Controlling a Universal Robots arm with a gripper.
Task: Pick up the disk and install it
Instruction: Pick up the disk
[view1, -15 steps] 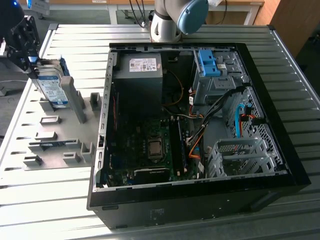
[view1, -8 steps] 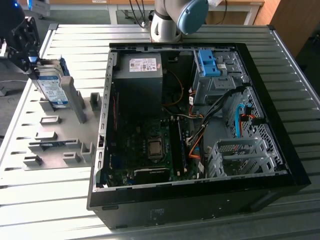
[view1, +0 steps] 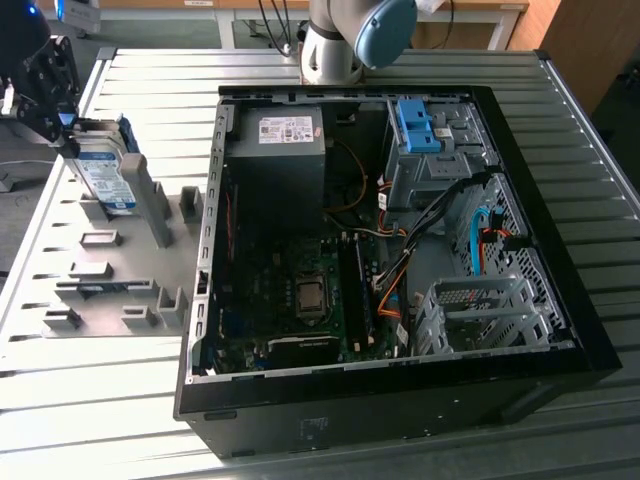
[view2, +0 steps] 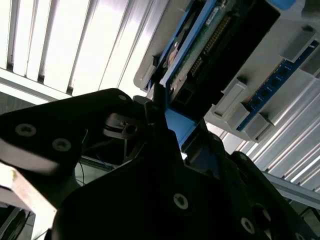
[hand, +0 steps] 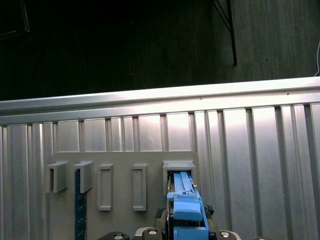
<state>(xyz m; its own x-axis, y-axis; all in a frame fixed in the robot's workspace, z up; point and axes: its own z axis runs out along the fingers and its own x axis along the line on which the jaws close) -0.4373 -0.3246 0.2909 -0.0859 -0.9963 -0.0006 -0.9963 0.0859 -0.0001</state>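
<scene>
Our silver jointed arm (view1: 335, 45), capped in light blue, stands at the top middle of the exterior view. Our black gripper (view1: 68, 125) sits at that view's left, tilted. In the second wrist view its dark fingers (view2: 158, 105) are clamped from both sides on the flat silver metal disk (view1: 103, 172) with blue plastic rails.
</scene>
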